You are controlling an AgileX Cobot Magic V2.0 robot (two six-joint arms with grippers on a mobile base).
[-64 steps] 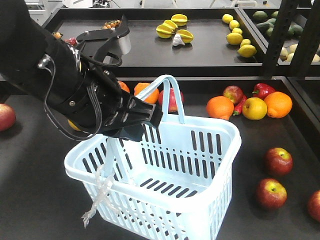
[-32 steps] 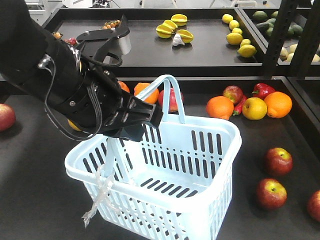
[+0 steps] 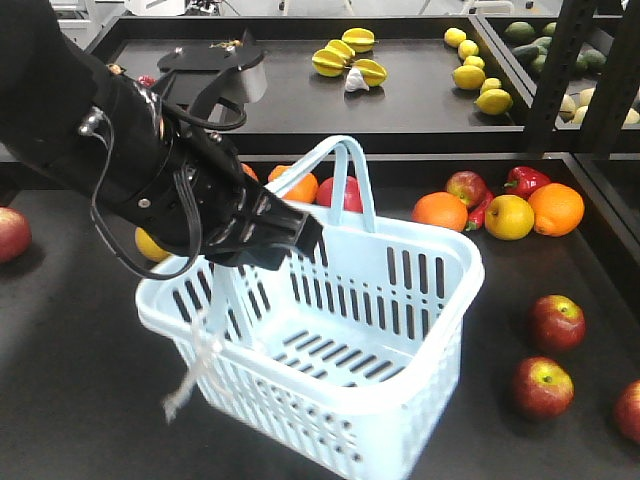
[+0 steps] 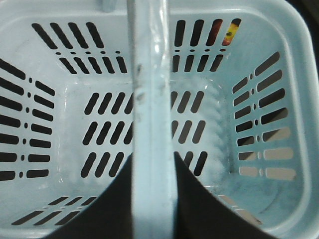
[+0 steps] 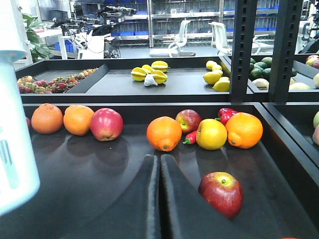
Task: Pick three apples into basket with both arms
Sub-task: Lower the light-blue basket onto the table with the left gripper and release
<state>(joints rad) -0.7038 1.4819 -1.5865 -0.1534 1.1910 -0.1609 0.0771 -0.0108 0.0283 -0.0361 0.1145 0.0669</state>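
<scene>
Right wrist-mounted view carries the relation that matters: the right gripper point(image 5: 159, 158) hovers low over the dark table point(image 5: 99, 189) with its jaws pressed together and nothing between them, and the nearest apple point(image 5: 221, 194) lies just ahead of it and off to the right, stem up. Being round, it has no long axis to line up with, so only the sideways offset counts. The jaws would have to part before any grasp.

From the front, the apples point(image 3: 543, 386) sit in a group on the near right of the table, well apart from the basket point(image 3: 470, 270), which hangs tilted at the centre. The left gripper point(image 4: 153, 199) is clenched on the handle point(image 4: 149, 99), so that arm is occupied. My judgement is that the right arm, nearer the fruit, makes the pick.
</scene>
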